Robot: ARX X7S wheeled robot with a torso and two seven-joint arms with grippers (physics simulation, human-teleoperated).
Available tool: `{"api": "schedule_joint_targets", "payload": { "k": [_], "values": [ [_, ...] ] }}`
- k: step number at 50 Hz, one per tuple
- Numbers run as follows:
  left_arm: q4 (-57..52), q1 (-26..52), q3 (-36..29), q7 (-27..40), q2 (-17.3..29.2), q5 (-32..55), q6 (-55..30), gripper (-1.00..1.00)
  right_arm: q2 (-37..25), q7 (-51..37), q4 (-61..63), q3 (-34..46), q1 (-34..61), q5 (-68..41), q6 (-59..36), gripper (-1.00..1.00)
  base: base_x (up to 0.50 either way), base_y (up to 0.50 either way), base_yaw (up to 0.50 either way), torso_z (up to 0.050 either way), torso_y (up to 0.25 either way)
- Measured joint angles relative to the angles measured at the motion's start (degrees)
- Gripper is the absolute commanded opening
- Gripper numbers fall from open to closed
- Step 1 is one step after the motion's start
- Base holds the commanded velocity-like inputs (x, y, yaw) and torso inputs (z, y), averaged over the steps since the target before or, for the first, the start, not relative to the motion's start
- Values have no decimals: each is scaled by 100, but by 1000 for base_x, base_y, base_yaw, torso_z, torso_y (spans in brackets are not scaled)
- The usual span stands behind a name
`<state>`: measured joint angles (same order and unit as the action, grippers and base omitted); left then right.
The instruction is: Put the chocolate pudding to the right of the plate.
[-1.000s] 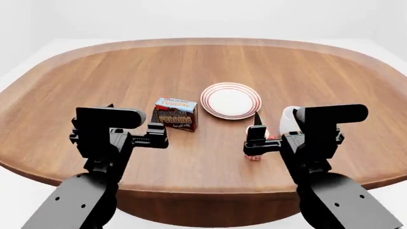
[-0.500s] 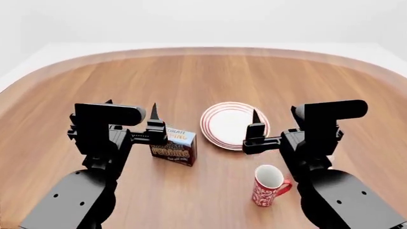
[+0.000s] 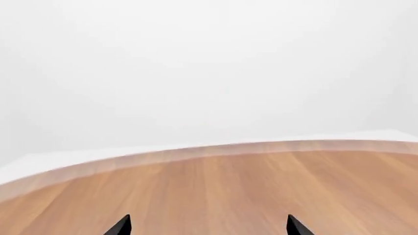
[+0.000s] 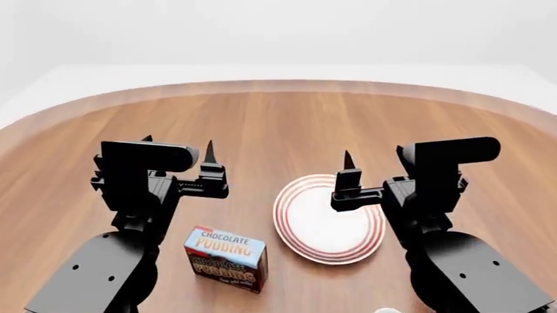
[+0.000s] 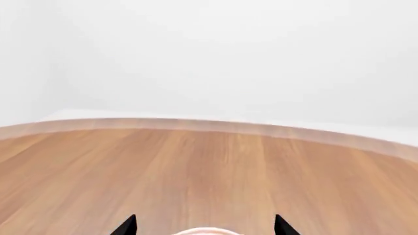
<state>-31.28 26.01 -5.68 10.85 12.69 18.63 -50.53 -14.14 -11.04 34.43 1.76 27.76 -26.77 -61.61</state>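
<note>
On the wooden table, the chocolate pudding stands just left of the plate, close beside it but apart. Both tools hover above the wood with nothing in them — the left tool spread wide, the right tool likewise parted, over the plate's far rim.

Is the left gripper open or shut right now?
Open. The left gripper shows two fingertips far apart with bare table between them, holding nothing.
</note>
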Motion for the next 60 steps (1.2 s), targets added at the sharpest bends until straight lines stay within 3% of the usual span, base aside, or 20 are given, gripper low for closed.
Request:
{"api": "schedule_joint_targets", "payload": {
  "k": [25,28,34,40,60],
  "values": [
    [24,-12,-23,58,53,66,67,100,-48,1,-26,58,-32,-76,97,100,245,0,0,0,0],
    [32,-10,-17,61,66,74,77,100,-272,-318,157,-25,265,-552,-369,100,0,0,0,0,4],
    [63,-18,-15,66,84,85,113,100,-730,-1518,195,-52,822,-2589,-1400,100,0,0,0,0,0],
    [89,-24,-22,74,99,94,142,100,-1074,-2025,162,95,1126,-3868,-1911,100,0,0,0,0,0],
    [128,-33,-50,116,138,136,192,100,-1753,-2645,-87,739,1685,-5818,-2472,100,0,0,0,0,0]
  ]
}}
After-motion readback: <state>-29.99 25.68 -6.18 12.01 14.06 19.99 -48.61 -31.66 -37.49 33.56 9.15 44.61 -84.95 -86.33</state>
